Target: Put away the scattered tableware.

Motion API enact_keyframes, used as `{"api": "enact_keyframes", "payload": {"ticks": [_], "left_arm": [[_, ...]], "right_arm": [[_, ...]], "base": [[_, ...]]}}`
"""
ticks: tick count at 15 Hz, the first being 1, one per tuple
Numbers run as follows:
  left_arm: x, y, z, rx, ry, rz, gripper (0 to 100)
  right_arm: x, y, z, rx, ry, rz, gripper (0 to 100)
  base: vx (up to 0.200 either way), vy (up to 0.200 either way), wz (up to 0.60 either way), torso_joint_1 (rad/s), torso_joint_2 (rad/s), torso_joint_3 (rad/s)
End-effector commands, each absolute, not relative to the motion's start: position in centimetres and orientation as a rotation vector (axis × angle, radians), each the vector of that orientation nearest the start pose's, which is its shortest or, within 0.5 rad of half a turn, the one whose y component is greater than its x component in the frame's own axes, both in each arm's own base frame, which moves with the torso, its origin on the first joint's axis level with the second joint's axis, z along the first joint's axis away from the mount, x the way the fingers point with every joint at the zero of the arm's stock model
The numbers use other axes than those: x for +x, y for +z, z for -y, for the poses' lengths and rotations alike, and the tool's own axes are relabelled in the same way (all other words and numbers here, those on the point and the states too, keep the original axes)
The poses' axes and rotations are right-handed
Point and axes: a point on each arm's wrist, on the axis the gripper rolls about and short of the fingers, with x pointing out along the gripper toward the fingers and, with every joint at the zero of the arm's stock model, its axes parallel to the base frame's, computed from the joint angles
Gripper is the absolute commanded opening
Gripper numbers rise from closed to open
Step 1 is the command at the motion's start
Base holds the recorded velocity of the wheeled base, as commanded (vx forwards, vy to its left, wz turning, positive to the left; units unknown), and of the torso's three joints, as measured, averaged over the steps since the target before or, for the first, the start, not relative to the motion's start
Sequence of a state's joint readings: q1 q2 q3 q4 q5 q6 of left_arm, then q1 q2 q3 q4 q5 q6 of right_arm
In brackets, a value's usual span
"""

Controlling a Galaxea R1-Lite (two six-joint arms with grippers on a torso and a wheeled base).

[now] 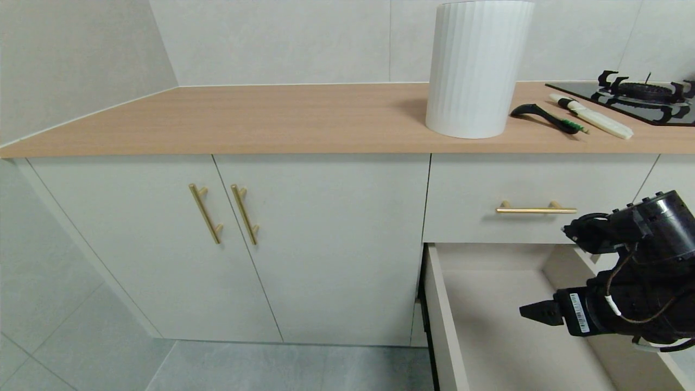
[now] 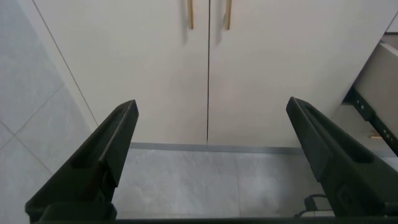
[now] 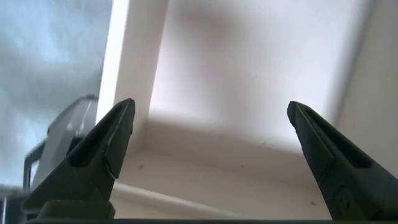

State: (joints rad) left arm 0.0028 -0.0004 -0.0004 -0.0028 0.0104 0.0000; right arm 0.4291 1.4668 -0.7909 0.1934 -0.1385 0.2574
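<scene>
Spoon lies beside the tall canister; right hand, spread, hangs over open drawer.

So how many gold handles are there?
3: a left door handle, a right door handle, and a drawer handle above the open drawer, whose own may be hidden.

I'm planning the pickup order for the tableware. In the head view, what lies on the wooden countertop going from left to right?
tall white ribbed container → black spoon with green-tipped handle → long cream-white utensil → black gas burner grate
</scene>
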Motion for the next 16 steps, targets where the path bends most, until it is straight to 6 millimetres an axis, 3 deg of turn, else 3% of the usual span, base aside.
{"api": "enact_keyframes", "payload": {"ticks": [1,7,10,16], "left_arm": [[-2.28,7.58,-0.02,0.000,0.014,0.003,100],[-2.28,7.58,-0.02,0.000,0.014,0.003,100],[-2.28,7.58,-0.02,0.000,0.014,0.003,100],[-2.28,7.58,-0.02,0.000,0.014,0.003,100]], "right_arm": [[20.21,17.05,-8.69,0.001,0.157,-0.853,100],[20.34,17.33,-8.68,0.005,0.150,-0.821,100],[20.35,17.26,-8.69,0.004,0.149,-0.824,100],[20.30,17.33,-8.67,0.004,0.150,-0.821,100]], "base": [[0.000,0.000,0.00,0.000,0.00,0.000],[0.000,0.000,0.00,0.008,-0.02,-0.011],[0.000,0.000,0.00,0.110,-0.25,-0.225],[0.000,0.000,0.00,0.145,-0.50,-0.272]]}}
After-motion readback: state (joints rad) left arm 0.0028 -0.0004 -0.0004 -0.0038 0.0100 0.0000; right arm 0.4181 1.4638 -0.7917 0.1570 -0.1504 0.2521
